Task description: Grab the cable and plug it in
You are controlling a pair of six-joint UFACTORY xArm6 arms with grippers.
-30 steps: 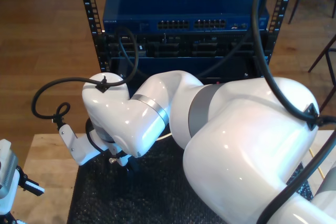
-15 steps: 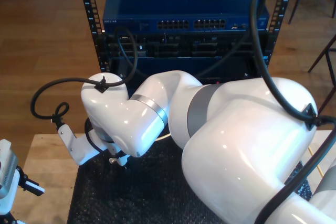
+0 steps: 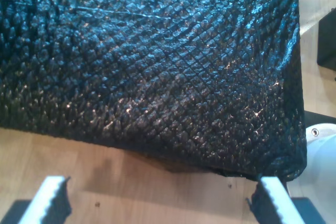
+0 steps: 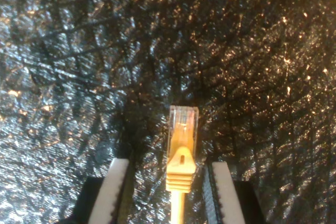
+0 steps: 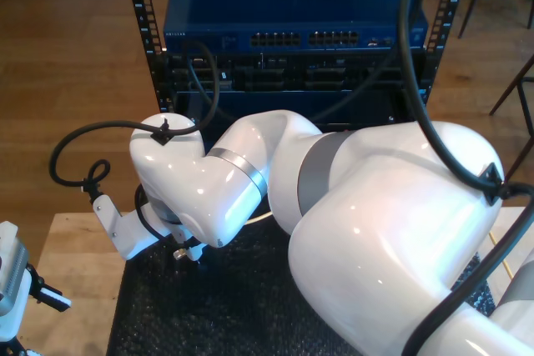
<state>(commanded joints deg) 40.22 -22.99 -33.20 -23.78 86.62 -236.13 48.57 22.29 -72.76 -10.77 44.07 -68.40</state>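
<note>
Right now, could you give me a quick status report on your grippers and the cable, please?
My first gripper open over the table edge, nothing between its fingers. My second gripper open, straddling the cable plug on the black mat, not yet closed. Nothing blocking the plug.

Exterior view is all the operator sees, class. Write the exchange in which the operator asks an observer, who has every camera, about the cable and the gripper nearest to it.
Operator: I can't find what I must grab. Where is it?
Observer: The second wrist view shows the clear plug of the cable over the black mat, between the jaws of my second gripper.
Operator: Is it gripped?
Observer: No. The jaws stand open, with a gap showing on each side of the plug.
</note>
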